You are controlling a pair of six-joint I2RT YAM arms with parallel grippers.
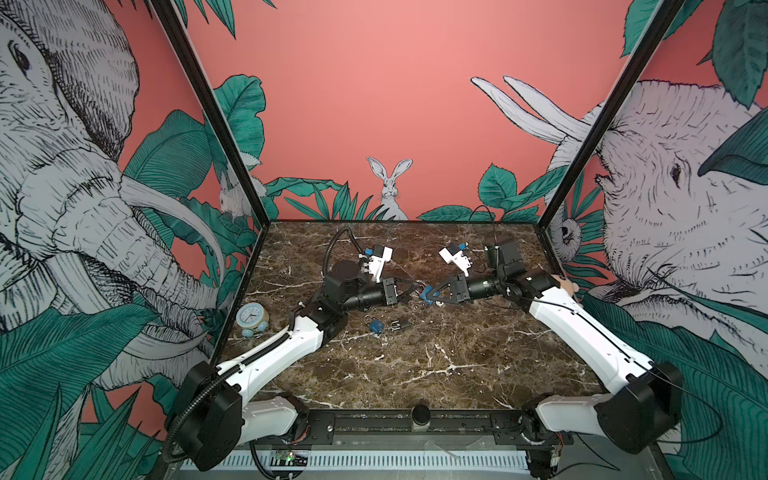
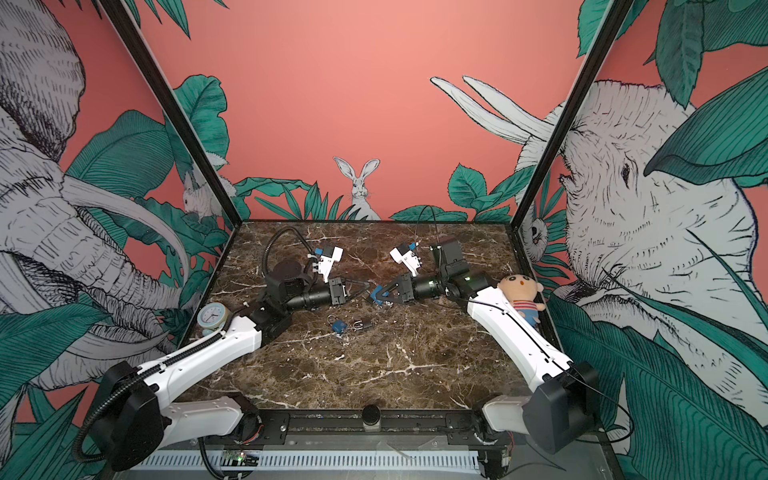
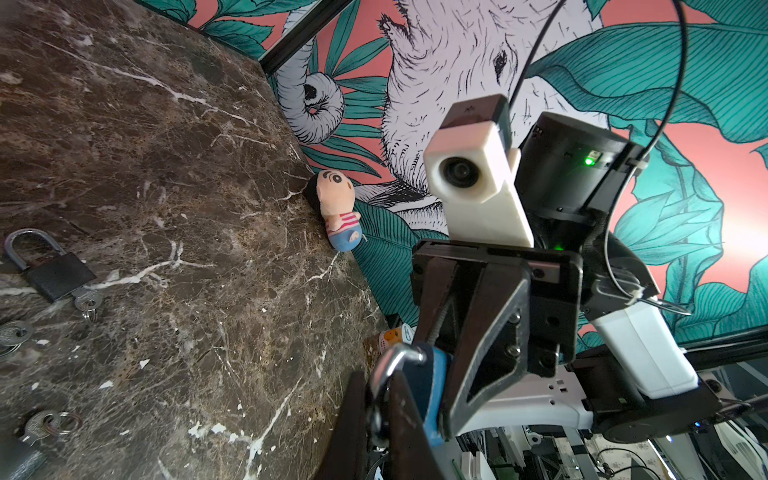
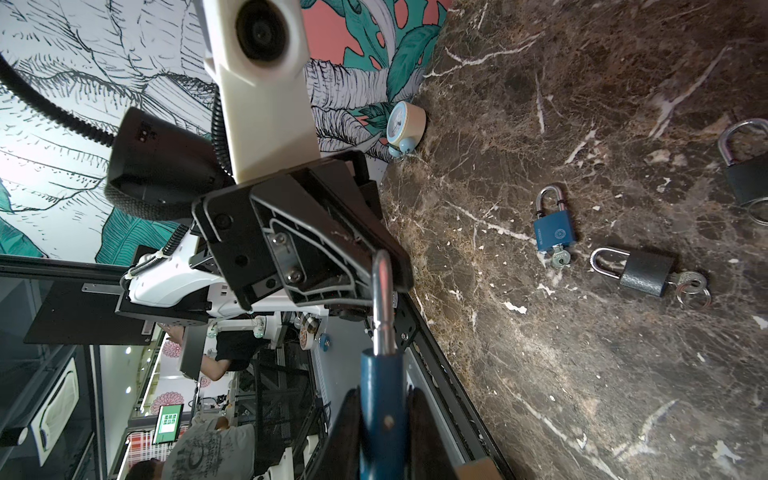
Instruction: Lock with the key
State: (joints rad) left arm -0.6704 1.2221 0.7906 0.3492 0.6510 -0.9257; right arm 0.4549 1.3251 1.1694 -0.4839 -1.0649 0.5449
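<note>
Blue padlock (image 4: 382, 399): likely dense, rigid, slick. My right gripper (image 1: 428, 293) clamps its flat body, the best hold. My left gripper (image 1: 414, 289), at its 9 o'clock, pinches the shackle (image 4: 382, 299).

Your marble tabletop (image 1: 415, 374) carries: one blue padlock (image 1: 376, 326), key inserted; one black padlock (image 1: 400, 323) just beside it, keyed; one alarm clock (image 1: 252, 316), left edge; one plush doll (image 2: 519, 293), right edge.
</note>
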